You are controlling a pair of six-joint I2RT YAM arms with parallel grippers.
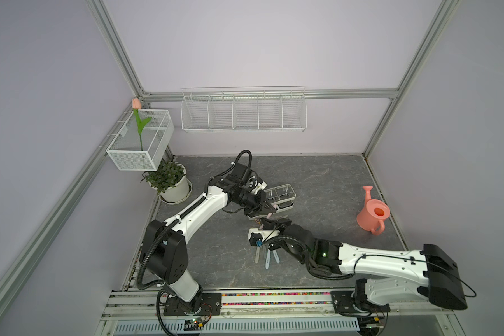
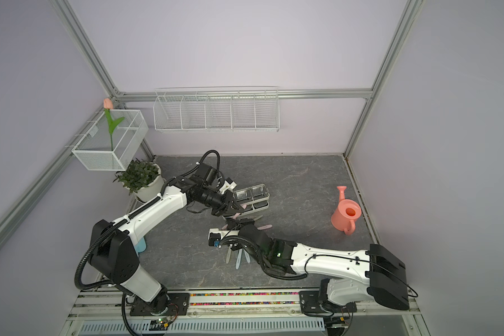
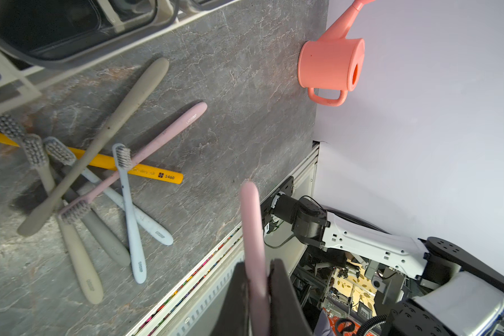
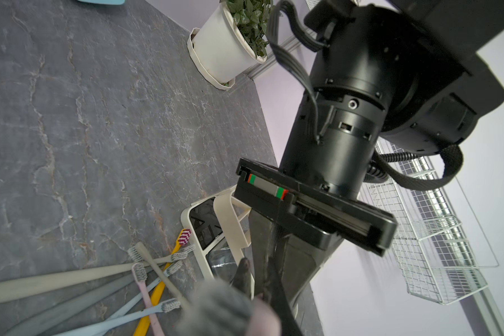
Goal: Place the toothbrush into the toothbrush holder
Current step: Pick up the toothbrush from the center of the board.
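A pink toothbrush (image 3: 252, 221) is held off the table at its handle by my left gripper (image 3: 258, 261), whose jaws are shut on it. Its blurred grey bristle head (image 4: 216, 308) sits right in front of the right wrist camera. My right gripper (image 4: 258, 291) is shut on the same toothbrush near that head. In both top views the two grippers meet just in front of the toothbrush holder (image 1: 284, 197) (image 2: 253, 196), a cream rack with clear cups. The left gripper (image 1: 262, 210) is slightly below the right gripper (image 1: 264, 222).
Several loose toothbrushes (image 3: 99, 180) (image 1: 266, 259) lie crossed on the grey table beside the holder. A pink watering can (image 1: 373, 213) stands at the right edge and a potted plant (image 1: 169, 180) at the back left. A wire basket (image 1: 243, 112) and a mesh box (image 1: 141, 142) hang on the walls.
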